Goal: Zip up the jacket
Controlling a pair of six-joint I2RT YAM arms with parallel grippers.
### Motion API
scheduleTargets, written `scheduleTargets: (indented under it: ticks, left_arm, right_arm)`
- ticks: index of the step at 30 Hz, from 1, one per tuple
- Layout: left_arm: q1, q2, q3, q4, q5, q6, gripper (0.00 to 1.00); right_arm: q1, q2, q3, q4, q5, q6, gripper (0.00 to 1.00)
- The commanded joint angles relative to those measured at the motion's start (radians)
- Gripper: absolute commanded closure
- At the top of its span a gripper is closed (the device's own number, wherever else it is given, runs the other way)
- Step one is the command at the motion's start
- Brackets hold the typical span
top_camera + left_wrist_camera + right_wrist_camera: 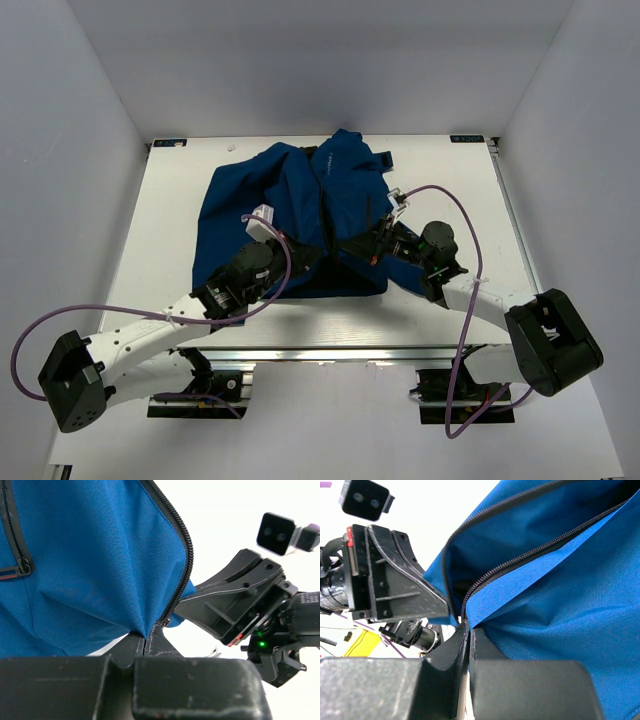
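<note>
The royal-blue jacket (290, 210) lies crumpled on the white table, its hem toward me and its front open. My left gripper (305, 262) is shut on the bottom corner of one front panel (100, 570), right at the end of its dark zipper teeth (182, 555). My right gripper (350, 245) is shut on the bottom corner of the other front panel (560, 595), at the end of its zipper teeth (520, 560). The two grippers stand close, facing each other at the hem. A pocket zipper pull (22, 567) shows in the left wrist view.
The white table (450, 190) has bare surface left and right of the jacket. Purple cables (450, 200) loop from both arms. White walls enclose the table at the back and sides. The other arm's fingers (235, 600) fill the right of the left wrist view.
</note>
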Motion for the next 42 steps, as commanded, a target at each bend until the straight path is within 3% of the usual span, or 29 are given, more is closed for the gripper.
scheduleTargets:
  ticks: [1, 7, 14, 42]
  left_arm:
    - [0.000, -0.051, 0.005, 0.015, -0.042, -0.006, 1.00]
    - [-0.006, -0.040, -0.017, 0.108, -0.049, -0.007, 1.00]
    - [-0.026, -0.066, -0.038, 0.121, -0.152, -0.038, 1.00]
    - [-0.029, -0.054, -0.035, 0.122, -0.172, -0.061, 1.00]
  right_arm:
    - [0.005, -0.036, 0.004, 0.030, 0.013, -0.010, 1.00]
    - [0.037, -0.050, -0.026, 0.099, 0.107, 0.032, 1.00]
    - [0.059, -0.089, -0.054, 0.136, 0.235, 0.035, 1.00]
    - [0.125, -0.077, 0.003, 0.047, 0.327, -0.036, 1.00]
